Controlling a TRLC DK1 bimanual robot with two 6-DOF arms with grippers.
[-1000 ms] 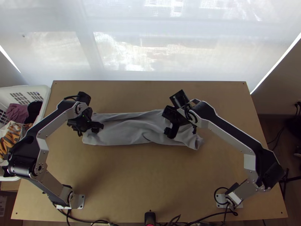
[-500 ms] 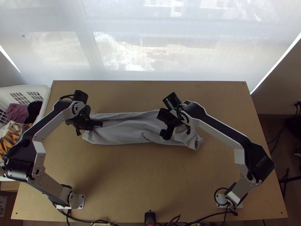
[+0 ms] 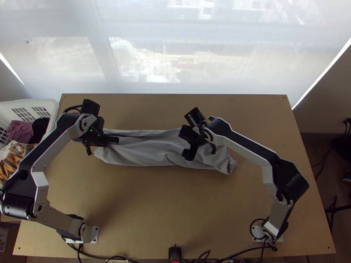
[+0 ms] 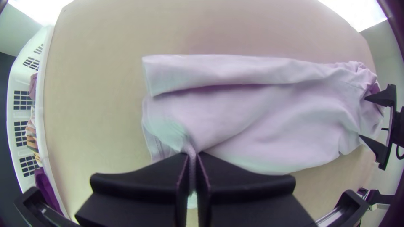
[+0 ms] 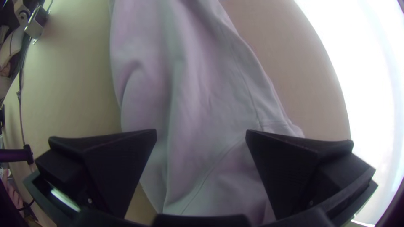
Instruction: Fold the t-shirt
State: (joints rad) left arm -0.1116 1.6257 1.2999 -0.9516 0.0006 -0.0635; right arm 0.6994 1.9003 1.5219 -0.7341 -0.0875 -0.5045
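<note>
My left gripper (image 3: 115,140) is over the left end of the grey t-shirt (image 3: 149,151), which lies as a long folded strip across the table, wrinkled and bunched at its right end. In the left wrist view the left gripper (image 4: 192,157) is shut on an edge of the shirt (image 4: 252,117), the pinched cloth drawn up between its fingers. My right gripper (image 3: 189,155) is above the shirt's right half. The right wrist view has the right gripper (image 5: 201,136) open, its fingers wide apart with the shirt (image 5: 202,101) lying beneath and between them.
A white basket (image 3: 53,115) holding several clothes stands against the table's left side. Bare wood of the table (image 3: 175,210) lies in front of the shirt. A small black device (image 3: 174,253) and cables are at the near edge.
Both grippers have moved left in the top view, the left one also slightly up the picture. The shirt's left end has shifted a little up and left with the left gripper.
</note>
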